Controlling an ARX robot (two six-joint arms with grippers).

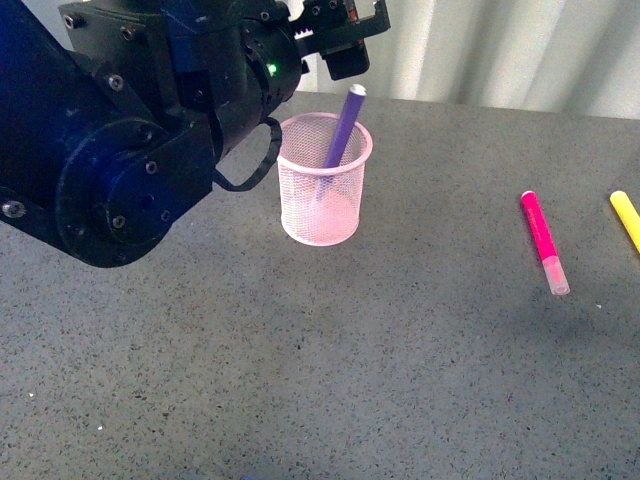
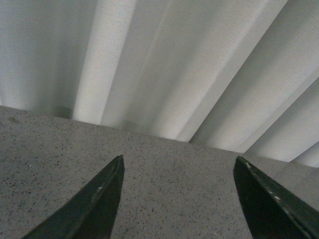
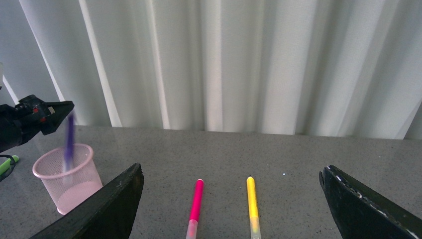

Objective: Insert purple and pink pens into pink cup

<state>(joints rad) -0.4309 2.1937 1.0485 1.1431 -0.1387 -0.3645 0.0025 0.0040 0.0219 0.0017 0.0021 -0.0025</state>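
Note:
The pink cup [image 1: 322, 195] stands on the grey table, left of centre. The purple pen [image 1: 343, 128] leans inside it, its top sticking out above the rim. The pink pen [image 1: 541, 237] lies flat on the table to the right, clear cap toward me. My left gripper [image 1: 355, 40] is open and empty just above the purple pen's top; its wrist view [image 2: 179, 164] shows only bare table and curtain. My right gripper [image 3: 231, 172] is open and empty, with the pink pen [image 3: 196, 199], the cup [image 3: 67, 179] and the purple pen [image 3: 69, 142] ahead of it.
A yellow marker [image 1: 626, 218] lies right of the pink pen, also in the right wrist view [image 3: 253, 199]. A lime green marker [image 3: 7, 163] lies left of the cup. A white curtain [image 3: 224, 64] hangs behind the table [image 1: 300, 370]. My left arm's body [image 1: 130, 130] fills the upper left.

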